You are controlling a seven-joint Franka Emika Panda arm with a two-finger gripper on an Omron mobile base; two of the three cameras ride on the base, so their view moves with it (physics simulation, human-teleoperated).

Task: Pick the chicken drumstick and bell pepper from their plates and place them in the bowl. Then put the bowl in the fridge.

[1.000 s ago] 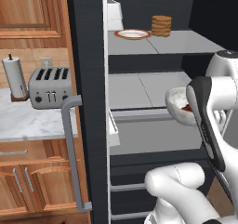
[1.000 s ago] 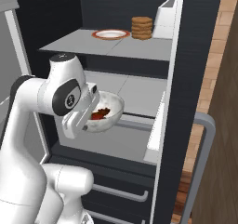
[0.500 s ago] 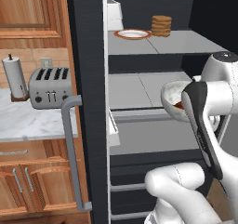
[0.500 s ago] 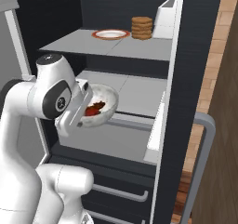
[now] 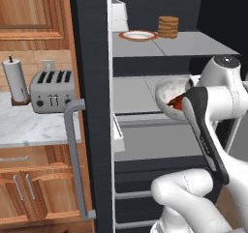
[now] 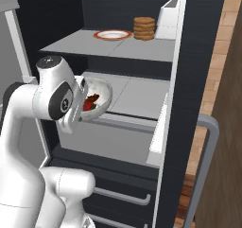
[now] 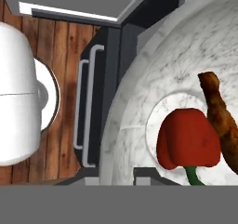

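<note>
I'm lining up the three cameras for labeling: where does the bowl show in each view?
Left base view: the bowl sits right of center, tilted, at the gripper, in front of the fridge's middle shelf.
Right base view: the bowl is left of center, before the same shelf.
Hand view: the bowl covers the right half, holding the bell pepper and chicken drumstick.
Shared landmark: the bell pepper.
</note>
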